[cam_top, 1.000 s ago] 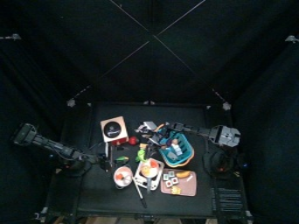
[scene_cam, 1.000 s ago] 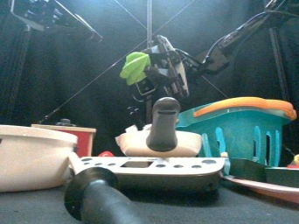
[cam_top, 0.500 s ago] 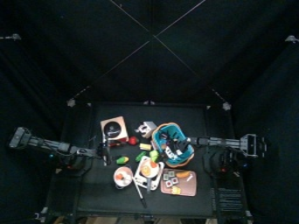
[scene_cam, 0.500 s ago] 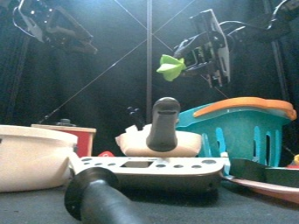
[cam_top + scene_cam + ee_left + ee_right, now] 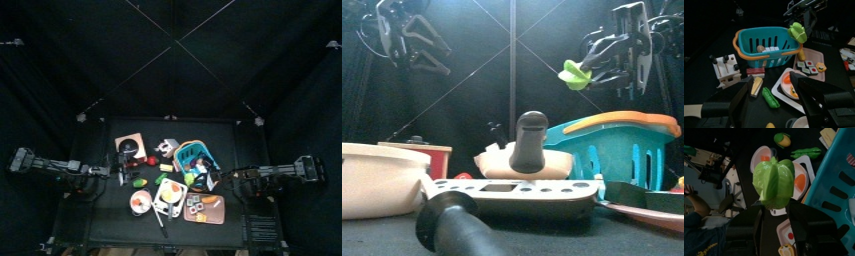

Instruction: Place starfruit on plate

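Observation:
The green starfruit (image 5: 577,74) hangs high above the table, with my right gripper (image 5: 609,58) shut on it. In the right wrist view the starfruit (image 5: 776,180) fills the space between the jaws of that gripper (image 5: 777,203). In the left wrist view it (image 5: 797,32) hangs over the far rim of the teal basket. A white plate (image 5: 781,91) holding red and orange food lies on the table in front of the basket; from above this plate (image 5: 139,203) is at the centre. My left gripper (image 5: 784,102) is open and empty, raised at the left (image 5: 409,35).
The teal basket with an orange rim (image 5: 616,140) stands right of centre. A pink tray (image 5: 811,65) of sushi, a green vegetable (image 5: 769,97), a white bowl (image 5: 382,175) and a black-handled utensil (image 5: 469,225) crowd the table. A person (image 5: 701,230) shows past the curtain.
My right gripper has carried the starfruit to the right, from above the table's middle to above the basket. My left gripper has turned.

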Available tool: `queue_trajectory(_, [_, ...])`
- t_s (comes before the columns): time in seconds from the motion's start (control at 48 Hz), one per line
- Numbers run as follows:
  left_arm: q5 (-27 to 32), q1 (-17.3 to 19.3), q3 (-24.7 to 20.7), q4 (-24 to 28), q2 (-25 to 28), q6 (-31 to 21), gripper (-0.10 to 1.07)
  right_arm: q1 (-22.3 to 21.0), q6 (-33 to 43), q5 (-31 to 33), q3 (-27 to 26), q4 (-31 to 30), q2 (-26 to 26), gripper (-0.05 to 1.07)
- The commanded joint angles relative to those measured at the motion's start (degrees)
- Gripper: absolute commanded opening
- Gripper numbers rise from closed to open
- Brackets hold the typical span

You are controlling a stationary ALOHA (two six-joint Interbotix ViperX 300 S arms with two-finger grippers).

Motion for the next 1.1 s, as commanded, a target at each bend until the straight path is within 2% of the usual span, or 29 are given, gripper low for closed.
queue_trajectory(0.0, [-0.2, 0.3, -1.2, 0.1, 0.3, 0.0, 0.94, 2.2, 0.3, -1.9, -1.3, 1.9, -0.6, 0.54])
queue_trajectory(0.125, [-0.3, 0.3, -1.1, 0.1, 0.4, 0.1, 0.94, 6.1, 0.3, -8.5, -0.4, 9.9, -2.3, 0.54])
queue_trajectory(0.208, [-1.0, 0.3, -1.0, 0.1, 0.4, 0.2, 0.94, 9.2, 0.4, -13.2, 2.1, 15.7, -2.5, 0.54])
queue_trajectory(0.417, [-1.6, 0.3, 0.4, 0.1, 0.4, 0.3, 0.94, 11.3, 0.5, -15.5, 14.9, 27.1, -2.5, 0.54])
queue_trajectory(0.521, [-1.6, 0.3, 0.6, 0.1, 0.4, 0.3, 0.94, 13.3, 0.5, -15.5, 18.3, 30.1, -2.5, 0.54])
queue_trajectory(0.667, [-1.7, 0.4, 0.5, 0.1, 0.4, 0.3, 0.93, 14.2, 0.4, -14.0, 18.6, 29.1, -2.5, 0.55])
queue_trajectory(0.812, [-1.6, 0.5, 0.6, 0.2, 0.4, 0.4, 0.94, 13.8, 0.2, -12.8, 14.8, 24.8, -3.0, 0.57])
queue_trajectory(0.917, [-1.6, 0.5, 0.8, 0.1, 0.4, 0.4, 0.94, 11.9, 0.3, -13.1, 14.1, 21.3, -3.7, 0.57])
queue_trajectory(1.083, [-1.7, 0.5, 1.2, 0.1, 0.4, 0.4, 0.94, 9.7, 0.3, -14.6, 14.8, 20.0, -4.7, 0.57])
